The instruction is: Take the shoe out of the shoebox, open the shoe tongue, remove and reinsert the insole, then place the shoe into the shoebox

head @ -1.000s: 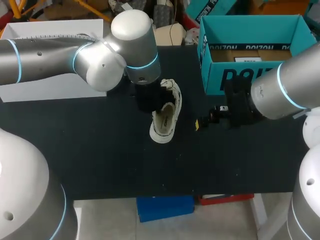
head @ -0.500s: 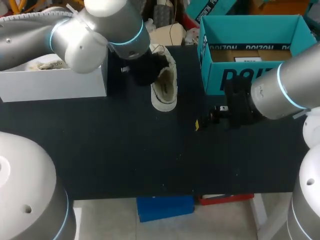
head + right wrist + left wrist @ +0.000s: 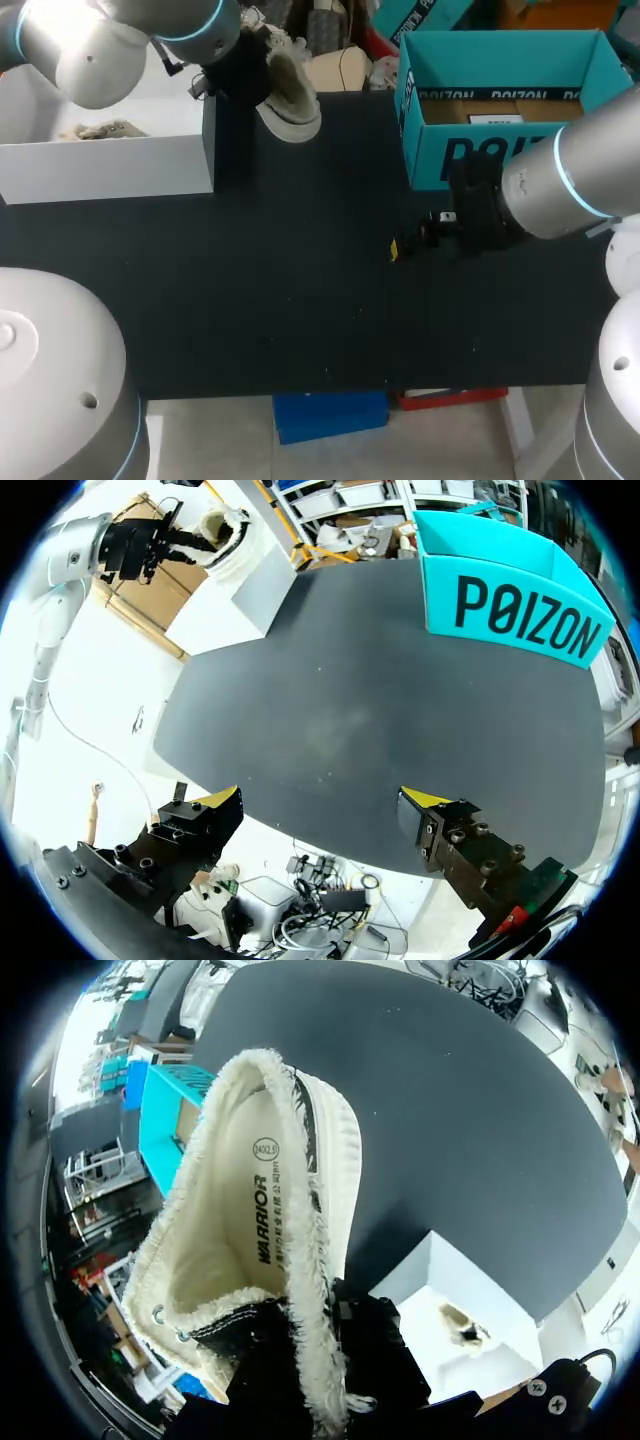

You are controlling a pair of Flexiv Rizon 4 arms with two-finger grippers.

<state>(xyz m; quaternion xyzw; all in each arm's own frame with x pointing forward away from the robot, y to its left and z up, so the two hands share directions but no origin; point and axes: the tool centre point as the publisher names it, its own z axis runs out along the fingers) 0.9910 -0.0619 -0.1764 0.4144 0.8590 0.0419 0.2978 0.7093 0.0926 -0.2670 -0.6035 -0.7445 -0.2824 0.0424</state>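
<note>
A cream high-top shoe point(image 3: 287, 85) hangs in the air at the back of the table, just beside the back right corner of the white shoebox point(image 3: 110, 165). My left gripper point(image 3: 238, 68) is shut on the shoe's collar. In the left wrist view the shoe point(image 3: 260, 1230) points heel first away from the gripper, its fleecy lining and insole visible, with the white shoebox point(image 3: 440, 1280) below it. My right gripper point(image 3: 415, 238) stands open over the table in front of the teal box. In its wrist view nothing lies between the right gripper's point(image 3: 320, 800) fingers.
An open teal box point(image 3: 500, 150) stands at the back right, also seen in the right wrist view point(image 3: 520, 620). The other shoe lies inside the white shoebox. The black table point(image 3: 300, 320) stretches from the boxes to the front edge.
My left arm has lifted the shoe from the middle of the table and carried it back and left toward the white shoebox. The right arm has stayed still.
</note>
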